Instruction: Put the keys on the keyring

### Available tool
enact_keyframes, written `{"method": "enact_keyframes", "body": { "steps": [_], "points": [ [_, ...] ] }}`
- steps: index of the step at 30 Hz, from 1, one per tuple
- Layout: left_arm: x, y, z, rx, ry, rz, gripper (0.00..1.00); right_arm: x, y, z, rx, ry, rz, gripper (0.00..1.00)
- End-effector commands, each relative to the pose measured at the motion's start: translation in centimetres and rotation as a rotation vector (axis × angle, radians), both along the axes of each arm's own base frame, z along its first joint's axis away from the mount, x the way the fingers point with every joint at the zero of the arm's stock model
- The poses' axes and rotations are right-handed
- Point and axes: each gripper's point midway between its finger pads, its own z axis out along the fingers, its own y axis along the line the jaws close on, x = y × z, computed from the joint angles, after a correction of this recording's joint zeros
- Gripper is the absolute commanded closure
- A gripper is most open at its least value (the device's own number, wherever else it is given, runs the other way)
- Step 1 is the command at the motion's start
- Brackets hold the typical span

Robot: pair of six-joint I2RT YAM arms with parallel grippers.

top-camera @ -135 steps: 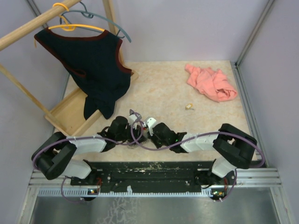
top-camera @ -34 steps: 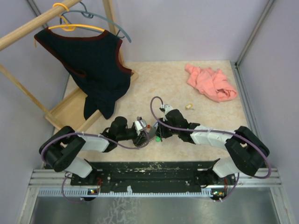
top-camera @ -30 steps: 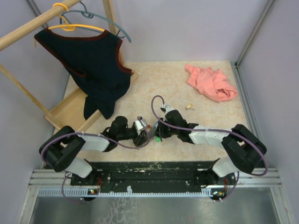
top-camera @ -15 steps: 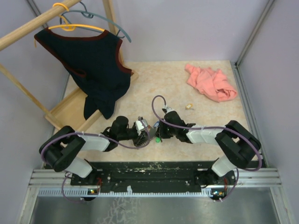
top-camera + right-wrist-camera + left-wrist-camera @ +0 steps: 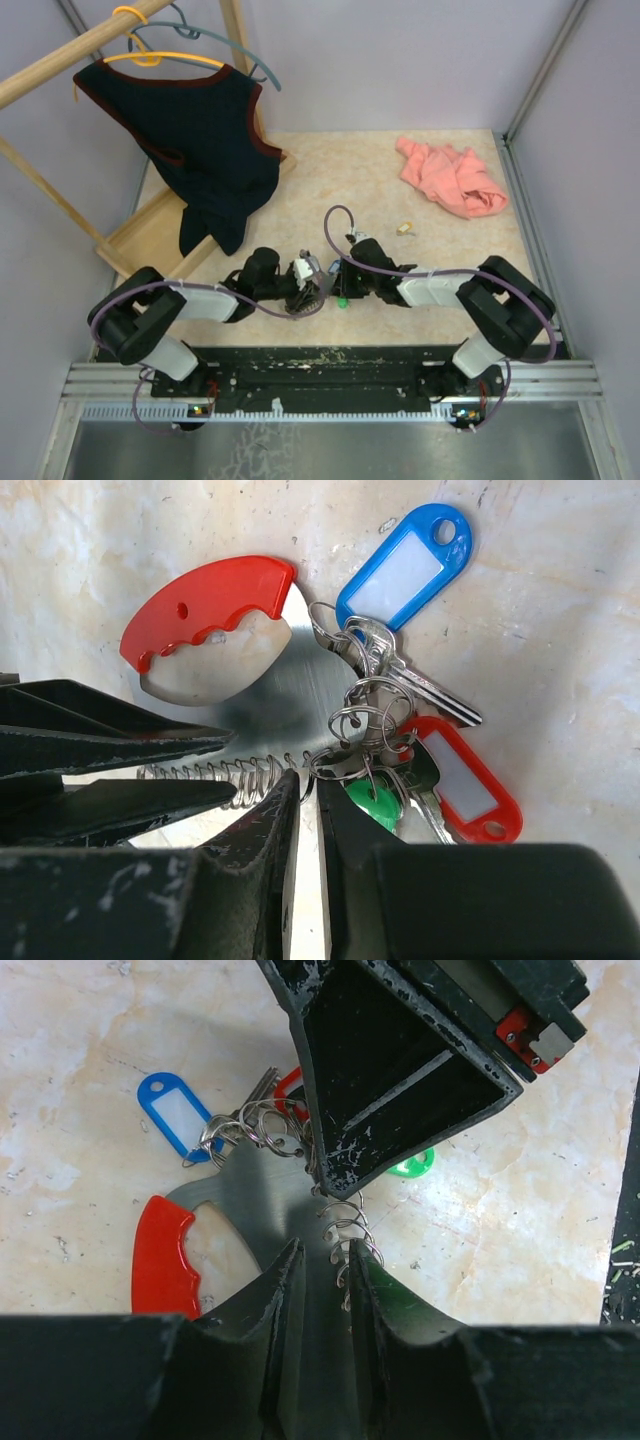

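Left gripper (image 5: 318,1295) pinches the keyring (image 5: 250,1185) by its steel plate at lower centre of the left wrist view. Its fingers are clamped close on it, probably to pin it flat on the table (image 5: 80,1040) so the coil (image 5: 346,1245) stays put. Right gripper (image 5: 306,815) points in from the top of that view, fingers pressed almost together. Its tips touch the coil's end, where the keys (image 5: 400,685) and their rings bunch. Whether it nips a ring I cannot tell.

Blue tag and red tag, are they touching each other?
Apart. The right wrist view shows the blue tag and the red tag lying well separated, with keys between them.
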Motion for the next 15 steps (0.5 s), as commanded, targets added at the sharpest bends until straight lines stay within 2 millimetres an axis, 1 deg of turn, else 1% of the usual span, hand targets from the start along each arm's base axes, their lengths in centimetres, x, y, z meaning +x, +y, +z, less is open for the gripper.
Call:
{"method": "enact_keyframes", "body": {
  "steps": [1,4,7,10,14,15],
  "points": [
    [0.0,-0.5,-0.1,0.013,-0.003,-0.021,0.7,0.5,1.3,0.8,0.053,-0.012,0.015,0.89],
    [0.0,-0.5,0.0,0.014,-0.004,-0.019,0.7,0.7,1.4,1.2,0.061,-0.028,0.019,0.94],
    [0.1,-0.6,0.5,0.002,-0.006,-0.008,0.7,1.0,1.6,2.4,0.08,-0.07,0.037,1.0],
    [0.3,-0.7,1.5,-0.033,-0.009,0.019,0.7,1.3,1.6,3.7,0.073,-0.134,0.081,1.0],
    [1.1,-0.9,3.7,-0.109,-0.026,0.075,0.7,1.8,1.3,5.0,0.012,-0.236,0.171,1.0],
    [1.2,-0.9,4.0,-0.119,-0.024,0.085,0.7,1.9,1.3,5.3,-0.003,-0.261,0.196,1.0]
  ]
}}
